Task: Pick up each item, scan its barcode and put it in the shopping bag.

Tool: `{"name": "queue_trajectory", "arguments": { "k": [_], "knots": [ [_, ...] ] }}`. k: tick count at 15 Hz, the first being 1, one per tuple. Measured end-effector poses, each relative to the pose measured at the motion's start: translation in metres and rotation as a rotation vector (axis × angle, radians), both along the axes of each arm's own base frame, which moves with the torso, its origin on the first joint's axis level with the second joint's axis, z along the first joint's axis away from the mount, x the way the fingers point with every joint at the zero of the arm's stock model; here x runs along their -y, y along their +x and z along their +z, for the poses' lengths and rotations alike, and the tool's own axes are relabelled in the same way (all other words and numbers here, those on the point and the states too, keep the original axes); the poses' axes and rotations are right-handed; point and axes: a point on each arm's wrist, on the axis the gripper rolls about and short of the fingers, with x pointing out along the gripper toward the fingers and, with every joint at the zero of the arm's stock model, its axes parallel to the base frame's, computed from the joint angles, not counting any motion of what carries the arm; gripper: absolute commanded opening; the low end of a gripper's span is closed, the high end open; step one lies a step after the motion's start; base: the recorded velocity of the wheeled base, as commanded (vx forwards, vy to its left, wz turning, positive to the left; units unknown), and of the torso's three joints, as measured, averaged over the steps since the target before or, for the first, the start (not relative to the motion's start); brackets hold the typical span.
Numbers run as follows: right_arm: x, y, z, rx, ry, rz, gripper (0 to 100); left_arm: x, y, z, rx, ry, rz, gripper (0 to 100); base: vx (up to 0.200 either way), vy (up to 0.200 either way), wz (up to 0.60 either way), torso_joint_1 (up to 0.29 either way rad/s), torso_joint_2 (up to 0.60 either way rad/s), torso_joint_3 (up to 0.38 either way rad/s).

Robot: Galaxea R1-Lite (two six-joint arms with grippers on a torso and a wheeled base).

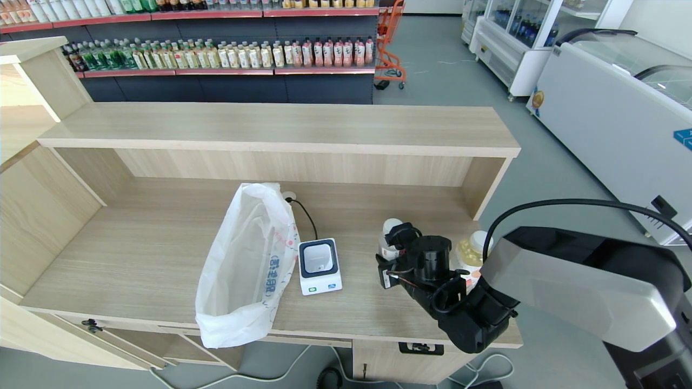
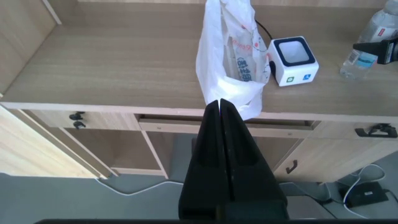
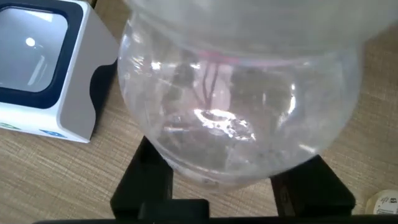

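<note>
A clear bottle with a white cap stands on the wooden counter, right of the white barcode scanner. My right gripper is closing around it, and in the right wrist view the bottle sits between the two black fingers. A second bottle of yellowish drink stands just right of it, partly hidden by the arm. The white shopping bag stands open left of the scanner. My left gripper is shut and empty, held above the level of the counter, in front of the bag.
A black cable runs from the scanner to the counter's back wall. A raised shelf overhangs the back of the counter. Drawers with black handles sit under the front edge. Bare counter lies left of the bag.
</note>
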Motion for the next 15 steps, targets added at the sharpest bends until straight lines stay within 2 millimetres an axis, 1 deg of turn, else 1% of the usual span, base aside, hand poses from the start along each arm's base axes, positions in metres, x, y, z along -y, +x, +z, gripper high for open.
{"name": "queue_trajectory", "arguments": {
  "k": [5,7,8,9,11,13,15],
  "knots": [
    [0.001,0.002,0.002,0.003,0.009,0.007,0,0.000,0.000,0.000,0.000,0.000,0.000,0,0.000,0.000,0.00,0.000,0.00,0.000],
    [0.001,0.003,0.010,0.013,0.030,0.025,0,0.000,0.000,0.000,0.000,0.000,0.000,0,0.000,0.000,0.00,0.000,0.00,0.000],
    [0.002,0.003,0.018,0.021,0.055,0.029,0,0.000,0.000,0.000,0.000,0.000,0.000,0,0.000,0.000,0.00,0.000,0.00,0.000],
    [0.004,0.002,0.028,0.025,0.086,0.030,0,0.000,0.000,0.000,0.000,0.000,0.000,0,0.000,0.000,0.00,0.000,0.00,0.000],
    [0.010,-0.002,0.053,-0.003,0.154,0.018,0,0.000,0.000,0.000,0.000,0.000,0.000,0,0.000,0.000,0.00,0.000,0.00,0.000],
    [0.024,-0.007,0.089,-0.029,0.235,0.034,0,0.000,0.000,0.000,0.000,0.000,0.000,0,0.000,0.000,0.00,0.000,0.00,0.000],
    [0.041,-0.022,0.134,-0.057,0.326,0.122,0,0.000,0.000,0.000,0.000,0.000,0.000,0,0.000,0.000,0.00,0.000,0.00,0.000]
  ]
}}
